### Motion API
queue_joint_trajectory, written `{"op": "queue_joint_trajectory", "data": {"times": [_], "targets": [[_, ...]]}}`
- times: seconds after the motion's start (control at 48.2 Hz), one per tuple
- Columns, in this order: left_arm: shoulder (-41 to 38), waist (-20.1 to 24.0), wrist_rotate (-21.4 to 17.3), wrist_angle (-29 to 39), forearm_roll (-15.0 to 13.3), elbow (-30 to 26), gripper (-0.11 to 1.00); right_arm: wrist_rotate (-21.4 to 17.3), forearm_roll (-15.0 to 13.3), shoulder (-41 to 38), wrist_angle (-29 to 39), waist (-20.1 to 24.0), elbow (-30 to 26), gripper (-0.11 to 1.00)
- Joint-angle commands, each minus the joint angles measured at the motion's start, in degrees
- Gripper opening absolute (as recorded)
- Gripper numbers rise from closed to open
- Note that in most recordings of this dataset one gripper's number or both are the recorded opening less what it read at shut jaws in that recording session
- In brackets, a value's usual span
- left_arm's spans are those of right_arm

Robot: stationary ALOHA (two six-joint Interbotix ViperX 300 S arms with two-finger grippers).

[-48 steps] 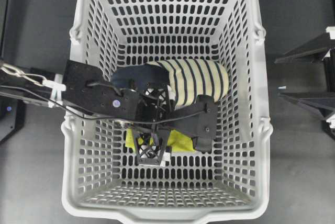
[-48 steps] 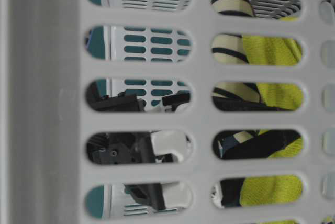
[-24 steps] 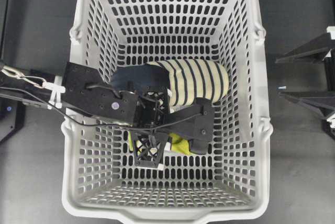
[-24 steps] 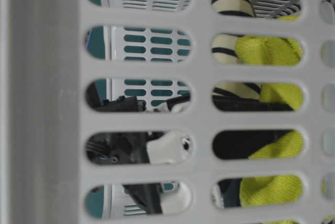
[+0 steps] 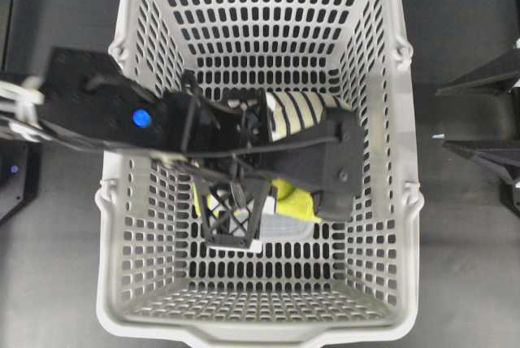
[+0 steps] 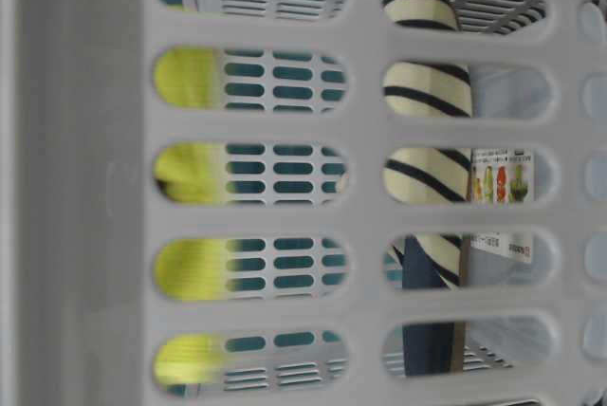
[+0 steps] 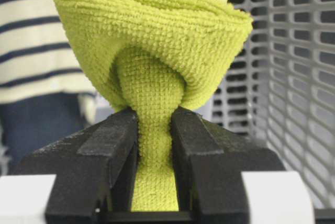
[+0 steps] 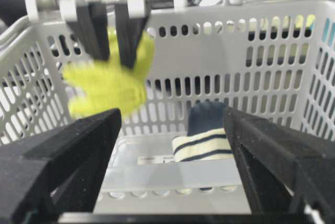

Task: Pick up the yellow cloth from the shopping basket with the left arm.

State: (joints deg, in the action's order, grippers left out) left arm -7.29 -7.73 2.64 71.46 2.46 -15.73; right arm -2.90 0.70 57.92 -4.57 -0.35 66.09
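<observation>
My left gripper [image 5: 242, 219] is shut on the yellow cloth [image 5: 291, 198] and holds it up inside the shopping basket [image 5: 406, 120]. In the left wrist view the black jaws pinch a fold of the cloth [image 7: 152, 41], which bunches out beyond the gripper [image 7: 154, 130]. The right wrist view shows the left gripper [image 8: 112, 28] with the blurred cloth [image 8: 107, 85] hanging near the basket's far wall [image 8: 235, 51]. The cloth shows as yellow blur through the slots [image 6: 185, 169]. My right gripper [image 5: 481, 116] is open and empty outside the basket; its jaws stand wide apart [image 8: 172, 150].
A cream-and-navy striped slipper [image 5: 302, 109] lies on the basket floor, also in the table-level view [image 6: 427, 93] and the right wrist view [image 8: 201, 148]. A clear flat package with a label [image 5: 280, 230] lies on the floor under the gripper. Slotted walls [image 7: 293, 51] enclose the left arm.
My left gripper has risen with the yellow cloth, lifting it off the basket floor. A clear labelled package now shows where the cloth lay. The right arm has not moved.
</observation>
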Motion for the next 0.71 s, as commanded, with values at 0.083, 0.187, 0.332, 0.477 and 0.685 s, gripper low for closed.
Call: {"op": "queue_joint_trajectory", "data": {"times": [0.083,0.187,0.332,0.477,0.685], "targets": [[1.3,0.0,0.0,9.8,0.2,-12.4,0.17,0.0,0.2,-0.2,-0.3,0.0,-0.4,0.75],[0.0,0.2,0.0,12.1,0.2,-14.9,0.17,0.0,0.3,-0.1,-0.3,-0.1,-0.2,0.75],[-0.5,0.4,0.0,12.5,0.2,-15.6,0.17,-0.1,0.2,-0.1,-0.3,0.0,-0.2,0.75],[-0.5,0.6,0.0,12.5,0.2,-15.0,0.17,-0.1,0.3,-0.1,-0.2,0.0,-0.2,0.75],[-0.6,1.1,0.2,12.5,0.2,-14.9,0.17,-0.1,0.2,-0.1,-0.2,-0.1,-0.2,0.75]]}}
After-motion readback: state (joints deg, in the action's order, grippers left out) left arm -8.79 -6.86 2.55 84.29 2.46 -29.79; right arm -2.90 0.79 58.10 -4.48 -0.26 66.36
